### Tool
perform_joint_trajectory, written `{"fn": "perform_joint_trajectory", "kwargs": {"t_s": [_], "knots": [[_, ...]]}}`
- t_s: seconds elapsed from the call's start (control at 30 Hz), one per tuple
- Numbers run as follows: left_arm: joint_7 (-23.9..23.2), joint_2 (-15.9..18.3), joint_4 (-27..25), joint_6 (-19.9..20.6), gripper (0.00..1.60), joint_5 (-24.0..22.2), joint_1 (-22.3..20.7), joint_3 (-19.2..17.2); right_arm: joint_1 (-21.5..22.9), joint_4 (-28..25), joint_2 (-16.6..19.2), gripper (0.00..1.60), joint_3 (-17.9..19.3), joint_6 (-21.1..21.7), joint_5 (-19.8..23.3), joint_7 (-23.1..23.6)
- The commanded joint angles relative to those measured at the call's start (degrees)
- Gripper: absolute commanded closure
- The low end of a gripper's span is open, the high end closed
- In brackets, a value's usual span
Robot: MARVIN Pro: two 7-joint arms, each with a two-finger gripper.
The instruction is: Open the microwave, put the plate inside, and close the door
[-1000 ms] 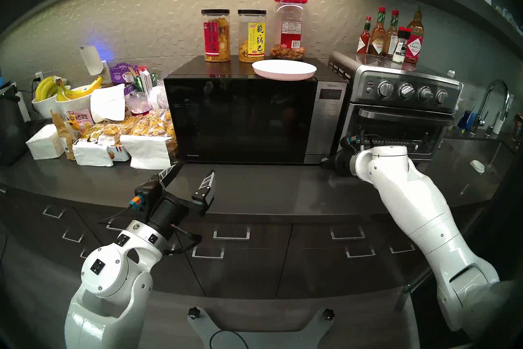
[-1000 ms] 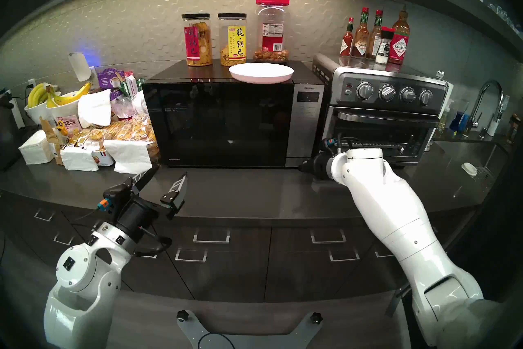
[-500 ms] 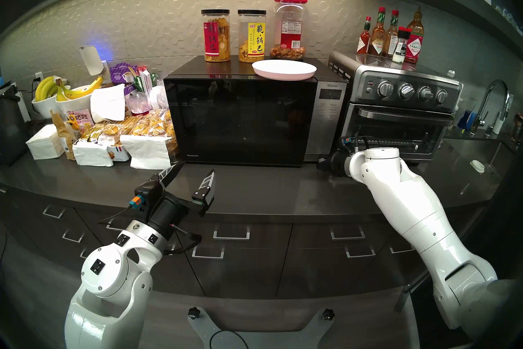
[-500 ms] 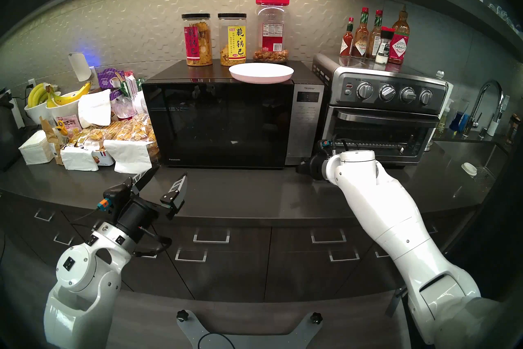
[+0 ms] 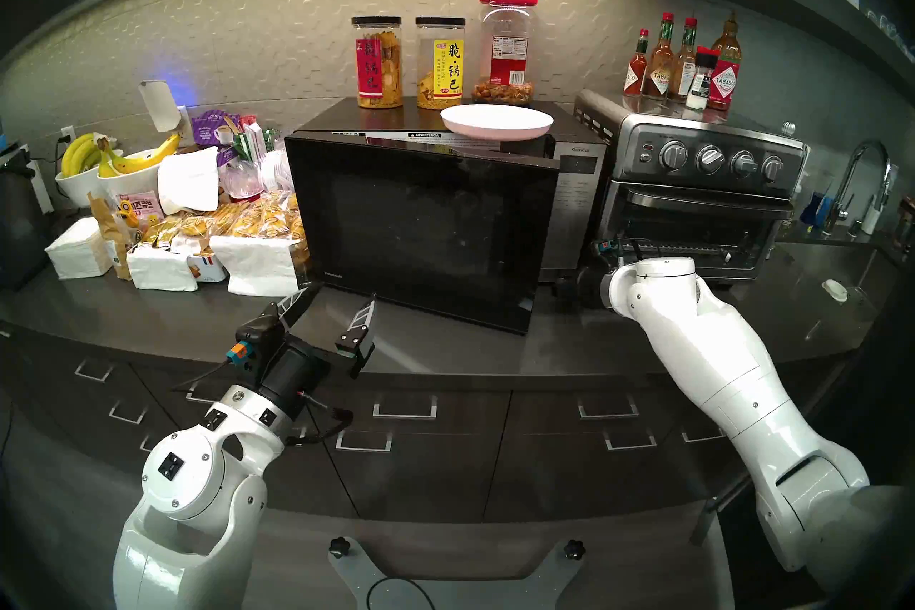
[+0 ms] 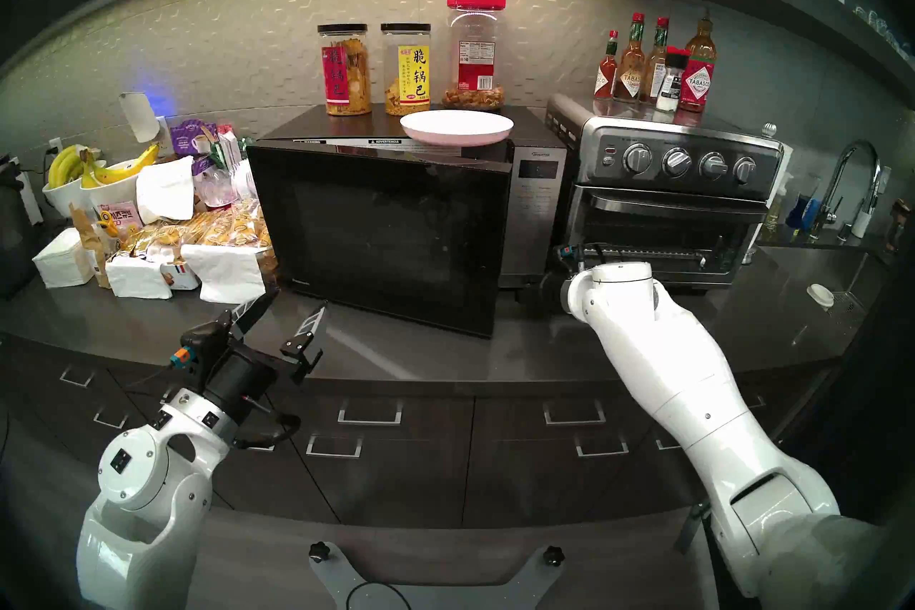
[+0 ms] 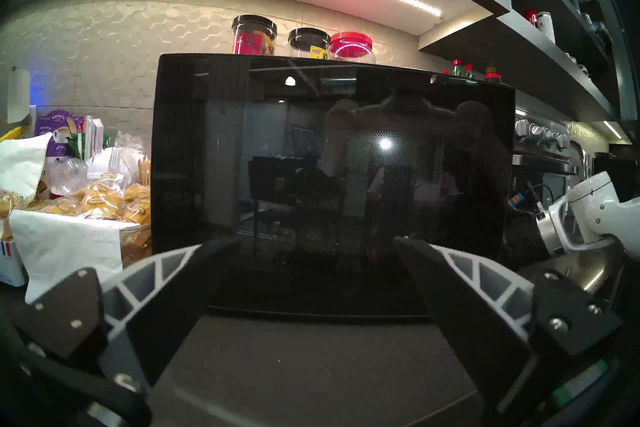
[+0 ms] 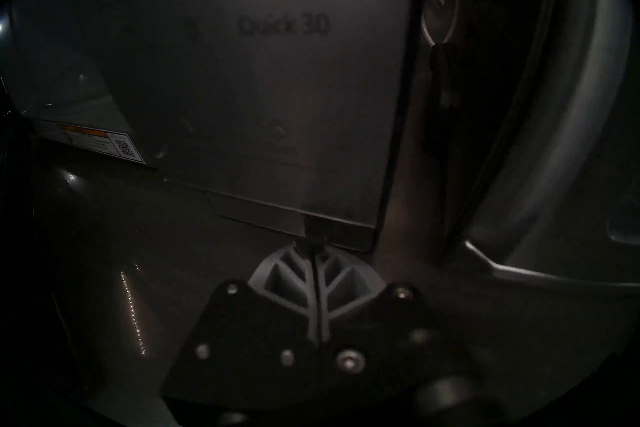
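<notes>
The microwave [image 5: 445,208] sat at the back of the counter [image 5: 470,346], its door [image 5: 421,228] ajar, hinged at nine o'clock with the free edge swung toward you at three o'clock. Your right hand [image 8: 313,244], fingers pressed together on nothing, rested its tips at the bottom edge of the grey control strip [image 5: 569,208]. Your left hand [image 5: 331,304], fingers spread and empty, hovered low at the door's seven o'clock corner, the farther one, I judge, from that free edge. The plate [image 5: 496,122], round, shallow and white, lay flat on the microwave's roof at its one o'clock corner, in front of the red-lidded jar [image 5: 507,44].
</notes>
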Motion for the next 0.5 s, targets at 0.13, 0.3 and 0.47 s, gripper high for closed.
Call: {"fn": "perform_joint_trajectory", "kwargs": {"t_s": [0.13,0.3,0.47], "knots": [[-0.13,0.06,-1.12,-0.08,0.0,0.05,-0.02,0.14,-0.24,-2.32,2.24,1.6,2.91,-0.44,1.16,1.28],[-0.14,0.06,-1.08,-0.1,0.0,0.04,-0.04,0.14,-2.38,-5.45,4.94,1.6,4.77,0.92,2.68,3.05],[-0.15,0.05,-1.06,-0.11,0.0,0.04,-0.06,0.14,-4.82,-8.85,7.93,1.6,7.02,1.83,4.07,5.12]]}}
